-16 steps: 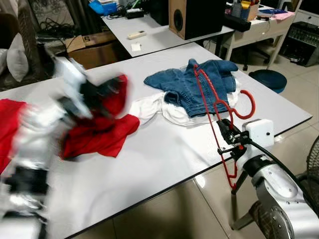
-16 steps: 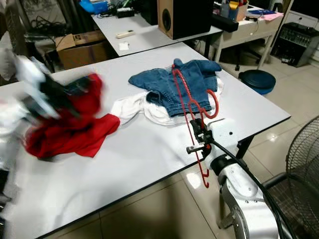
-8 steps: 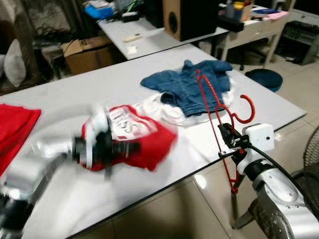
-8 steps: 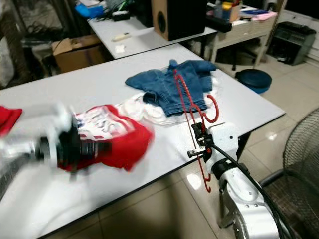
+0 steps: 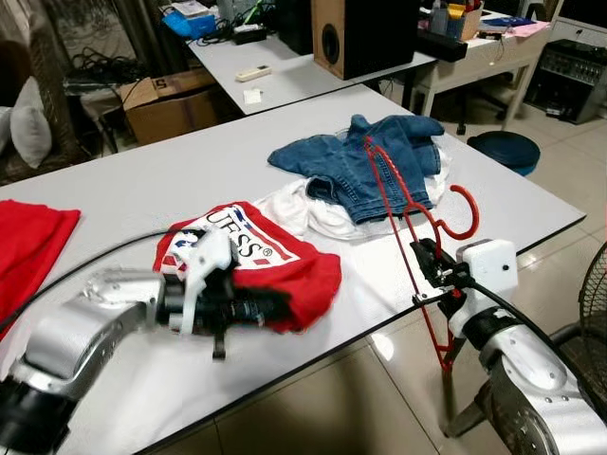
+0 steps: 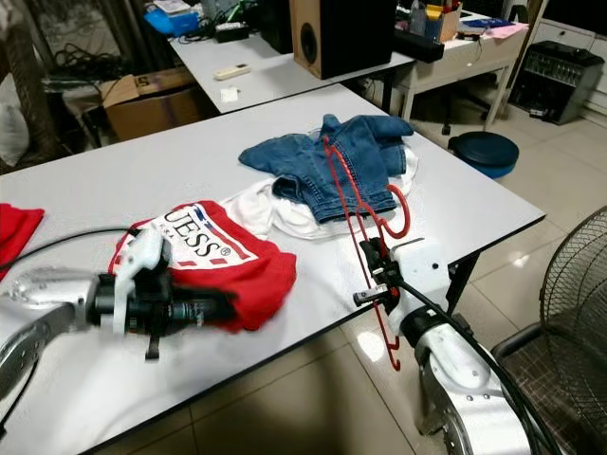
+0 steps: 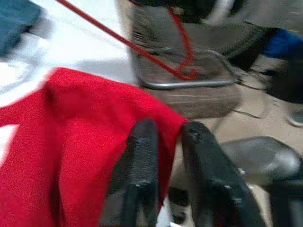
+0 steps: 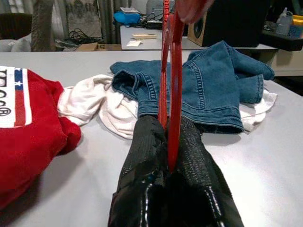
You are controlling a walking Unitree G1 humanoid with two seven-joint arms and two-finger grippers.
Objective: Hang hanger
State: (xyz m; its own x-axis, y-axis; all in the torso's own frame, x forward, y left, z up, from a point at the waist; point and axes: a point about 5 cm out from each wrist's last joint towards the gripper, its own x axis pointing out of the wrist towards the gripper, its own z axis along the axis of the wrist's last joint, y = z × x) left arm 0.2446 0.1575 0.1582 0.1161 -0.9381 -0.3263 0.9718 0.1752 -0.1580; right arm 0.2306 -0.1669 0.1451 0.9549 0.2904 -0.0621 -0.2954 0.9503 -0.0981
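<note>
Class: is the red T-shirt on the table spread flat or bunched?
Bunched: the red T-shirt lies folded over itself, its edge between the left end effector's fingers.

Bare table (image 5: 313, 313) surface runs along the near edge and across the far left part. The mid-table is blocked by a red T-shirt (image 5: 275, 270), a white garment (image 5: 303, 209) and a denim jacket (image 5: 379, 166) toward the right edge. A second red cloth (image 5: 28, 246) covers the left edge. Off the near right corner, the red hanger (image 5: 413, 237) stands upright in the right pincer (image 5: 429, 270).
</note>
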